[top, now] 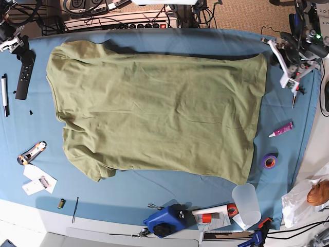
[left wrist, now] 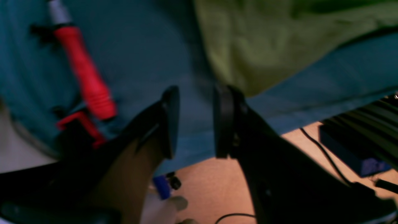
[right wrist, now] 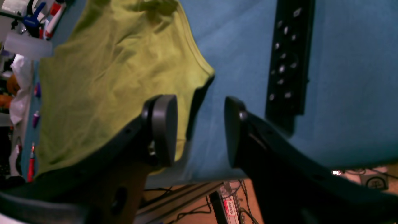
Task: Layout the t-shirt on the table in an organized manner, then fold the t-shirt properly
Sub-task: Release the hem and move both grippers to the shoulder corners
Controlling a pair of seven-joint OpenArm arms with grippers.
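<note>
Spread flat across the middle of the table (top: pixel 154 190): the t-shirt (top: pixel 154 108), long axis left to right in the base view, hem edge at the right, sleeve jutting toward lower left. Left gripper (left wrist: pixel 196 121) at upper right, jaws parted, empty (beside a red-handled tool (left wrist: pixel 84 71)). Right gripper (right wrist: pixel 200 130) at upper left, jaws spread, empty, near the remote (top: pixel 24 72).

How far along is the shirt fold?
Layout looks done: the t-shirt lies spread flat on the table, lightly wrinkled. In hand: nothing; the left gripper and right gripper are both open and empty at the shirt's far corners. Left: every fold, none visible yet.
</note>
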